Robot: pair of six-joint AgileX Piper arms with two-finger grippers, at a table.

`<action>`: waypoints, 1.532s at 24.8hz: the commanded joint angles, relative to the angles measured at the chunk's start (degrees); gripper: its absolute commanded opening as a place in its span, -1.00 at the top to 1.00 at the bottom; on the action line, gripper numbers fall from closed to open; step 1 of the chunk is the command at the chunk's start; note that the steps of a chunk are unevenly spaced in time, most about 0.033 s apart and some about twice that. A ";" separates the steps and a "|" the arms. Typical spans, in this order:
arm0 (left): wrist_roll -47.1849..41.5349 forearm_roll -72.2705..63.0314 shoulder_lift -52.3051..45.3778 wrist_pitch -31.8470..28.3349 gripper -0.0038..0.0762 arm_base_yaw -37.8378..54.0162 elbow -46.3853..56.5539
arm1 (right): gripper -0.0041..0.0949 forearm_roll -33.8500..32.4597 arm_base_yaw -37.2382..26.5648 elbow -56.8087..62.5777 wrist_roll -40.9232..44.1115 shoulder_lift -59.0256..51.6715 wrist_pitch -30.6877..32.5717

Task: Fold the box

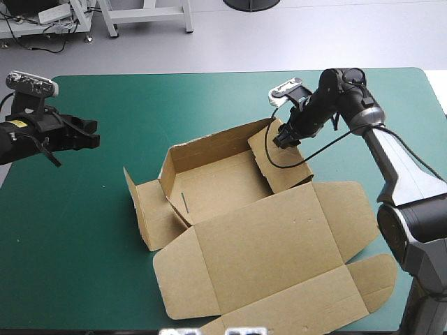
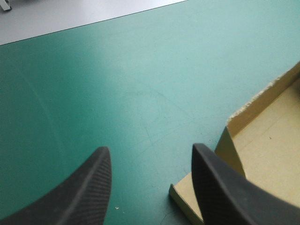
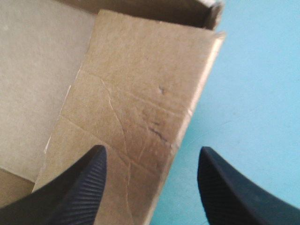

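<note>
One side wall [image 3: 136, 108] of the half-raised box [image 1: 265, 237] sits under the spread right gripper [image 3: 149, 152], which probably must tuck it inward next; the left gripper [image 2: 150, 151], also spread, hovers beside the box.

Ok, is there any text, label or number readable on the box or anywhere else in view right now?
No text can be read in any view.
The box: plain brown board, no print visible, only creases and scuffs.
Small yellow sticker on the left arm: too small to read.
</note>
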 commanded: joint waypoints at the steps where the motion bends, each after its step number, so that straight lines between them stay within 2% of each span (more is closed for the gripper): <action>1: 0.04 -2.40 -1.27 -3.62 -0.03 0.11 -1.42 | -0.35 -0.18 -0.02 -4.95 3.34 -3.59 1.05; 6: 0.04 -2.40 -1.27 -3.62 -0.03 0.11 -1.42 | -0.35 2.48 -0.02 -3.51 5.92 -6.80 1.18; 10: 0.04 -2.40 -1.27 -3.41 -0.02 0.11 -1.42 | -0.35 1.05 0.52 7.09 5.68 -9.43 1.18; 13: 0.04 -3.15 -1.27 -3.32 -0.02 0.11 -1.42 | -0.35 -0.36 0.52 11.03 5.51 -7.27 1.07; 21: 0.04 -3.87 -1.27 -3.32 -0.02 0.11 -1.42 | -0.32 0.98 1.68 10.93 4.61 -0.99 1.02; 24: 0.04 -3.87 -1.27 -3.32 -0.02 0.11 -1.42 | -0.06 0.48 3.08 10.01 4.48 -0.87 0.87; 25: 0.04 -3.87 -1.27 -3.32 -0.02 0.11 -1.42 | 0.11 -0.06 3.49 9.29 4.48 -0.87 0.75; 26: 0.04 -3.87 -1.27 -3.29 -0.02 0.11 -1.42 | 0.39 -0.36 4.12 8.21 4.34 -0.87 0.75; 30: 0.04 -3.98 -1.27 -2.78 -0.02 0.11 -1.42 | 0.94 -0.50 4.53 6.68 3.84 -0.87 1.00; 38: 0.30 -4.39 -1.27 -2.91 -0.02 0.11 -1.42 | 0.97 -1.71 4.21 6.02 4.25 -0.99 1.00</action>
